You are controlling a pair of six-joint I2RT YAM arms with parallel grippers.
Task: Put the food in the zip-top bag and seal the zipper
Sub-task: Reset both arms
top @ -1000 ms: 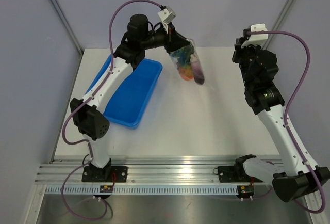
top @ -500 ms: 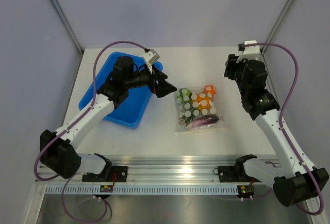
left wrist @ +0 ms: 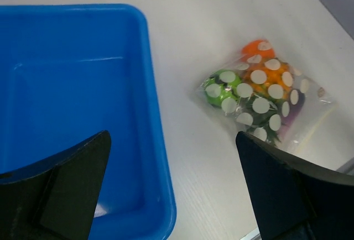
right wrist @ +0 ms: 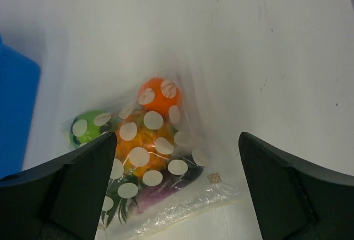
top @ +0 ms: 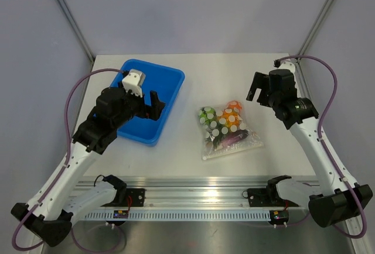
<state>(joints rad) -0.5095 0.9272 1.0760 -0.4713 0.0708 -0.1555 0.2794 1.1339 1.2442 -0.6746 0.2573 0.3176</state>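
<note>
The zip-top bag [top: 225, 130] lies flat on the table between my arms, and neither gripper touches it. The food is inside it: an orange ball [right wrist: 155, 96], a green ball [right wrist: 88, 126], a pineapple [right wrist: 141, 143] and a purple eggplant [right wrist: 166, 187]. The zipper [right wrist: 182, 212] runs along the bag's near edge. Above the blue tray's right side my left gripper [top: 157, 103] stands open and empty, its jaws [left wrist: 172, 134] wide apart. My right gripper [top: 258, 88] hangs open to the right of the bag and looks down on it [right wrist: 177, 135].
A blue rectangular tray [top: 170, 77] sits at the back left with nothing visible in it, its rim [left wrist: 150, 85] under my left gripper. An aluminium rail [top: 199, 198] runs along the table's near edge.
A second ago my left gripper held the bag up in the air. The bag now lies on the table, both grippers have opened, and the left arm has pulled back over the tray.
</note>
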